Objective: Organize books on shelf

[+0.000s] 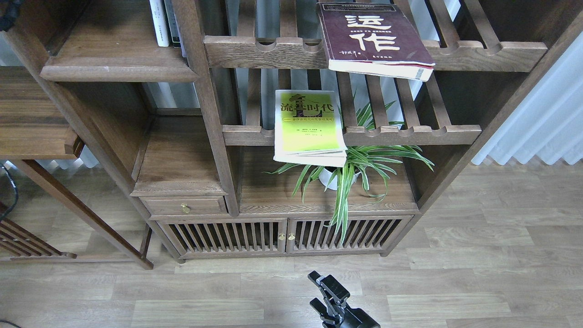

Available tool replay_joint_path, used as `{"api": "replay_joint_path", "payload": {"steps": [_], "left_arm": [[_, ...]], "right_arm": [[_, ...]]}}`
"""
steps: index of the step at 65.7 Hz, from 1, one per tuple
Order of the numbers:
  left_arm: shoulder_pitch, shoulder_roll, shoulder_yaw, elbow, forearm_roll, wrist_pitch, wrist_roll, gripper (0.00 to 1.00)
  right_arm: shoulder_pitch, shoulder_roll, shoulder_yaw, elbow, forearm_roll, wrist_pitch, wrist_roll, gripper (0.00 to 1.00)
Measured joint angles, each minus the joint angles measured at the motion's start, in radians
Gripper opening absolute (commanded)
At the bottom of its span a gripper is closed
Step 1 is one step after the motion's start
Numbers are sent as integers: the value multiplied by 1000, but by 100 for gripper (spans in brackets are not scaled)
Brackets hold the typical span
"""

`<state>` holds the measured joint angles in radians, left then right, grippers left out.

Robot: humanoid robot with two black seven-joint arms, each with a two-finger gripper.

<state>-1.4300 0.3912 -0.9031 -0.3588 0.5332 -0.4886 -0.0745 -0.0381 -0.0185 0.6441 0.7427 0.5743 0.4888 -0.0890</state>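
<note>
The thick dark maroon book point(373, 38) with white characters lies flat on the upper slatted rack, its front edge overhanging the rail. The lime-yellow book point(309, 125) lies flat on the lower slatted rack and also overhangs. The red book is out of view. The shelf point(118, 70), a solid dark-brown board with a rounded front edge, is at the upper left, with a few upright books point(160, 23) at its back right. My right gripper point(329, 291) is low over the floor at the bottom centre, small and dark. A dark part point(6, 13) at the top left corner may be my left arm.
A spider plant in a white pot point(350, 171) stands on the cabinet top under the yellow book. A thick upright post point(205, 105) divides the shelf from the racks. A small drawer point(184, 206) and slatted cabinet doors point(282, 234) are below. A black cable point(11, 191) shows at the left edge.
</note>
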Motion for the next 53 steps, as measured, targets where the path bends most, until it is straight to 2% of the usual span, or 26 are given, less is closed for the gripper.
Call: {"api": "replay_joint_path", "payload": {"steps": [15,16,40,42,45,53], "left_arm": [[3,-5,13,15,-6,0,-3,27],[3,-5,14,16,-6,0,-3,37],[4,-18,55,7,-10,0,-19,41],[4,-19,55,6,-10,0,-18,43],[4,-21,55,2,-11,0,-16,53],[4,-22,49,-23,-14,0,-12,64]], "right_arm": [[0,1,0,7,7,0,0,99],[0,1,0,7,7,0,0,99],[-14,1,21,23,7,0,-1,99],[-14,1,22,24,7,0,-1,99],[-14,0,25,24,7,0,-1,99],[-14,1,49,24,7,0,0,99]]}}
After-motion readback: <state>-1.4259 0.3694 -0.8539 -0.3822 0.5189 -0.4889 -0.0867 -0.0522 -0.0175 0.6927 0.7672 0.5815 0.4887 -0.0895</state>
